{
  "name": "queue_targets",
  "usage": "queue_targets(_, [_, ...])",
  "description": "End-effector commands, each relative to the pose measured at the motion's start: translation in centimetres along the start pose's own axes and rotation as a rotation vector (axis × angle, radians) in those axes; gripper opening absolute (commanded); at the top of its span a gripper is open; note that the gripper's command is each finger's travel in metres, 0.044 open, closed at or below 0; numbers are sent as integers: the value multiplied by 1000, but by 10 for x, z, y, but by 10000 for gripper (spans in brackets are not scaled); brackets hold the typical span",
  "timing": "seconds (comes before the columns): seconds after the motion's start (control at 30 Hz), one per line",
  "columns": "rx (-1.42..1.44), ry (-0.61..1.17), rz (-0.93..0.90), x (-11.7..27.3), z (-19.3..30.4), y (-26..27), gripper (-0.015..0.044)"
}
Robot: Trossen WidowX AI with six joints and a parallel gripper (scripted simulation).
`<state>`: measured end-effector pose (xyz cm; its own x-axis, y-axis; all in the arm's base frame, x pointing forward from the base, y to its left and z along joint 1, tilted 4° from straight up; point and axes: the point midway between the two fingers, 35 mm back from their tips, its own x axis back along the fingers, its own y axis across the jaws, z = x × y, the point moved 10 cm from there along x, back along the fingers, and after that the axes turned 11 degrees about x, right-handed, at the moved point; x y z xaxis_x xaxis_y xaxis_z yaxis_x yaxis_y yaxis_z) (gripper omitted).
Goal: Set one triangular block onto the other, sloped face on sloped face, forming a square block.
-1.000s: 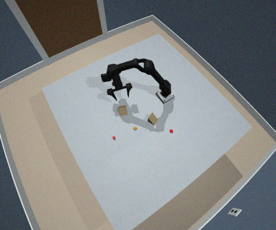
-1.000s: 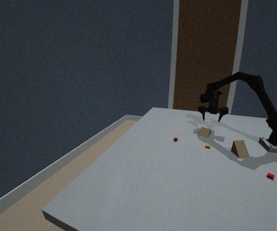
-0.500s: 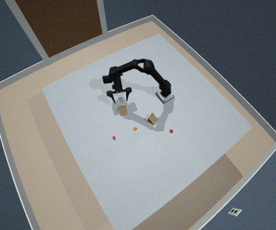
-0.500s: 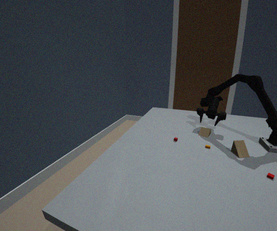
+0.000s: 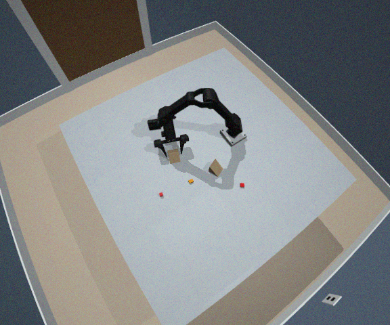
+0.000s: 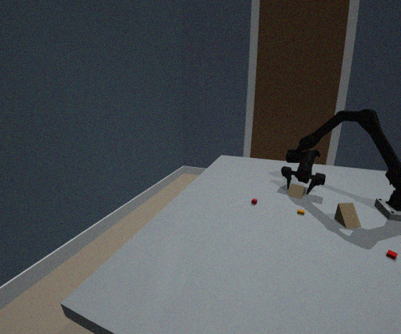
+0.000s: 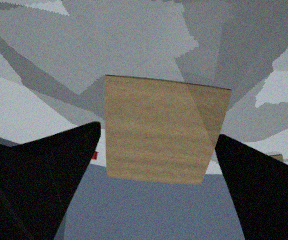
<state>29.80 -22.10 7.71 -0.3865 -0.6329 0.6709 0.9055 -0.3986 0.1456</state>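
Observation:
One wooden triangular block (image 5: 175,159) (image 6: 296,193) (image 7: 156,155) rests on the table, one broad face filling the middle of the wrist view. My gripper (image 5: 173,154) (image 6: 298,191) (image 7: 159,135) is open, pointing down with a finger on either side of this block. In the wrist view a small gap shows at the left finger; the right fingertip overlaps the block's edge, and I cannot tell whether it touches. The other triangular block (image 5: 217,166) (image 6: 349,216) (image 7: 278,157) stands apart on the table, nearer the arm's base, with a sloped face and a dark triangular end showing.
A small red block (image 5: 160,194) (image 6: 254,201) (image 7: 95,155) and a small orange block (image 5: 190,181) (image 6: 301,212) lie in front of the gripped-side block. Another red block (image 5: 242,185) (image 6: 391,255) lies in front and to the right of the second triangular block. The arm's base plate (image 5: 233,141) stands behind it.

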Motion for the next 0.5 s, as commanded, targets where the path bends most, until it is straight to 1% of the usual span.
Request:
queue_targets(0.0, [3, 0, 1, 0, 1, 0, 335])
queue_targets(0.03, [3, 0, 1, 0, 1, 0, 309])
queue_targets(0.33, [3, 0, 1, 0, 1, 0, 249])
queue_targets(0.47, [3, 0, 1, 0, 1, 0, 144])
